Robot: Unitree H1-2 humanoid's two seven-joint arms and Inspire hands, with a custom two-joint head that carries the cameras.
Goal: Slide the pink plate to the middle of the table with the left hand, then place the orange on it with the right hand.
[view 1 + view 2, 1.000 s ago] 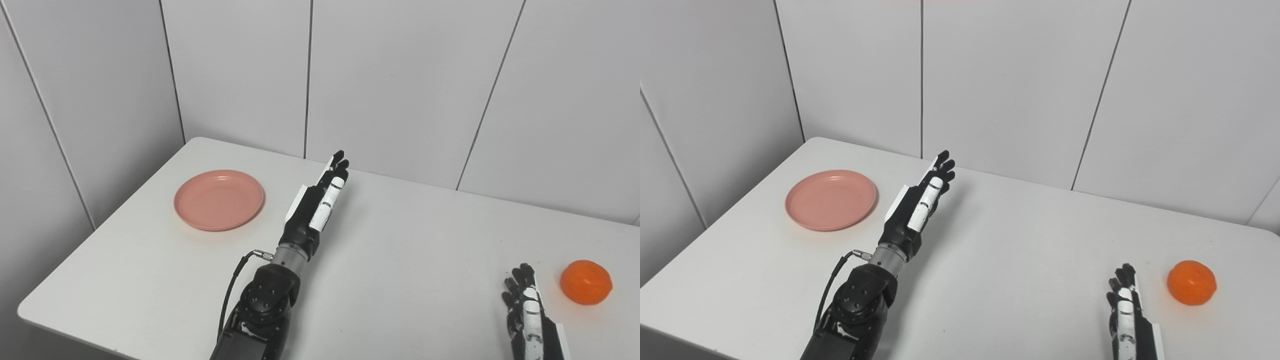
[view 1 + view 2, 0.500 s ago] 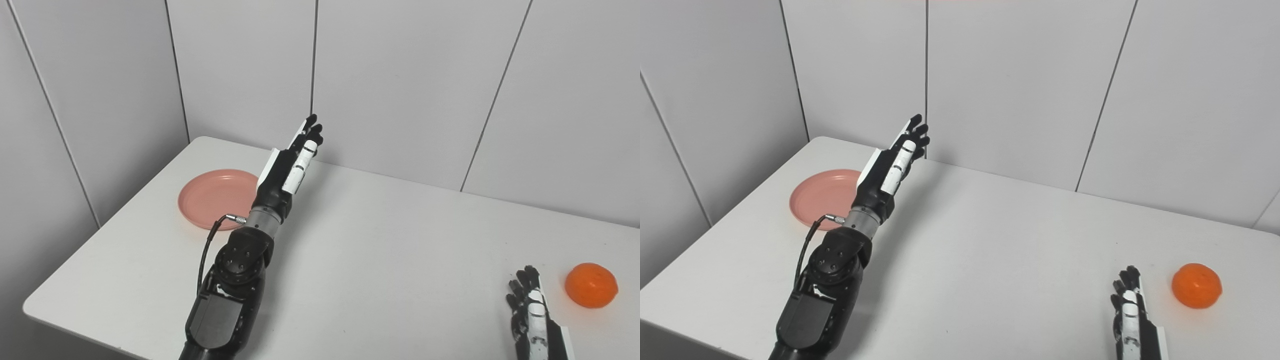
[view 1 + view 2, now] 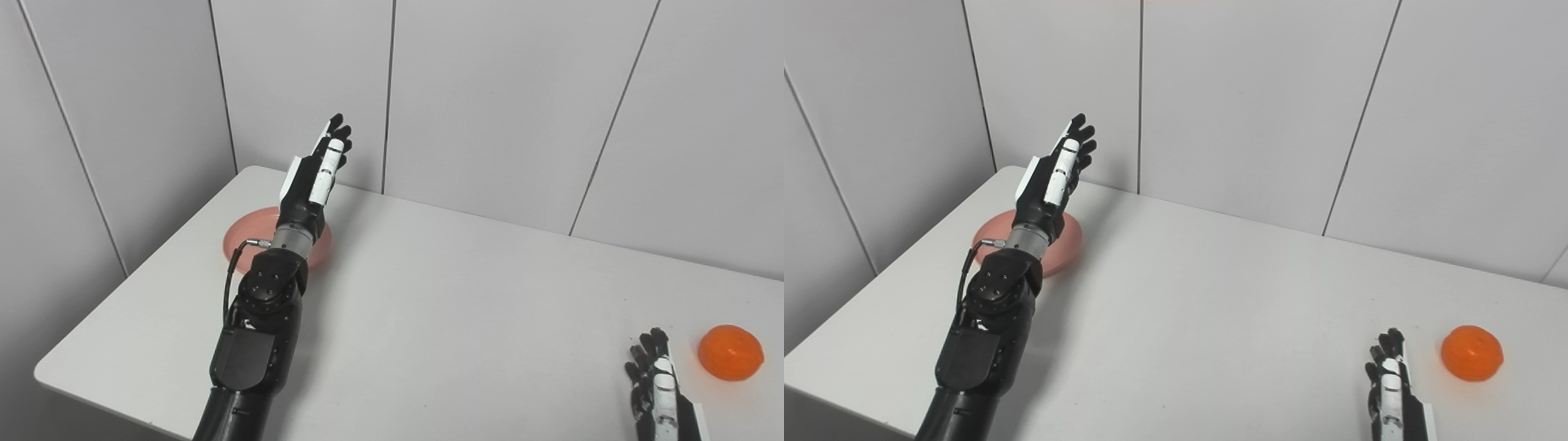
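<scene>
L hand (image 3: pixel 312 177): fingers (image 3: pixel 334 138) straight and held close together, nothing in them, hand blade-like with tips pointing up and away toward the grey panelled wall (image 3: pixel 490 92). Over the last sec it has swung from near table centre, off to the plate's right, leftward and up. It now hangs raised over the far part of the round pink plastic plate (image 3: pixel 242 236), wrist and forearm crossing in front of the plate so only its left rim and a sliver on the right show. No contact w/ the plate that I can see; the hand looks clearly above it.

Plate itself hasn't budged, still at the far-left area of the white table (image 3: pixel 459 294), near the corner, well apart from the middle. The slight scene shift btwn frames is the head camera moving, not the objects.

Meaning for the task: step 1 is in the approach phase, slide not begun. Judging by the pose, the L hand is getting to the plate's far/left side so it can come down and push or drag it toward centre.

R hand (image 3: pixel 1390 386): low at the bottom edge, fingers loosely straight and a bit apart, empty, waiting. The round orange fruit (image 3: pixel 1471 353) sits on the table just to its right, near but not touching, untouched so far.
</scene>
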